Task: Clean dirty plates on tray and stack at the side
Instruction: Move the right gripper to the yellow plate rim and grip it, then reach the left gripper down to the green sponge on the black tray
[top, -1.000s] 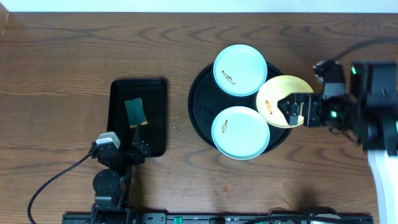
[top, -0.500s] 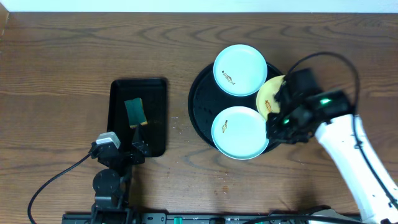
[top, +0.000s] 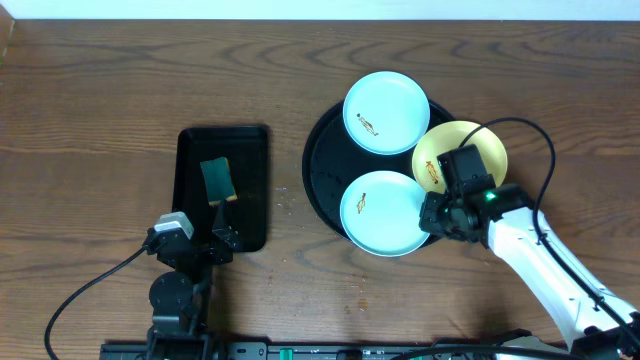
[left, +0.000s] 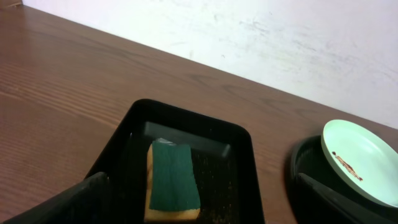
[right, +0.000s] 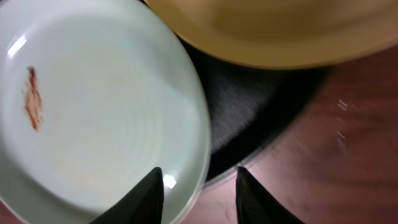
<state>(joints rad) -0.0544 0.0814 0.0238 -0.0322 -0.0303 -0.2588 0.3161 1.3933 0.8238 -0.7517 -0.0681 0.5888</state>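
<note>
Wood table (top: 120, 80); wrist view alone shows right pincer (right: 199, 171) parted over mint plate (right: 93, 106) edge.

mint-blue plates (top: 387, 112), brown smears (top: 367, 124); yellow plate (top: 482, 140); black tray (top: 321, 172); green sponge (top: 217, 180)

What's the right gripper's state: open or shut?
Open. The right gripper shows its fingers apart in the right wrist view, with the rim of the mint plate in the gap between them.
</note>
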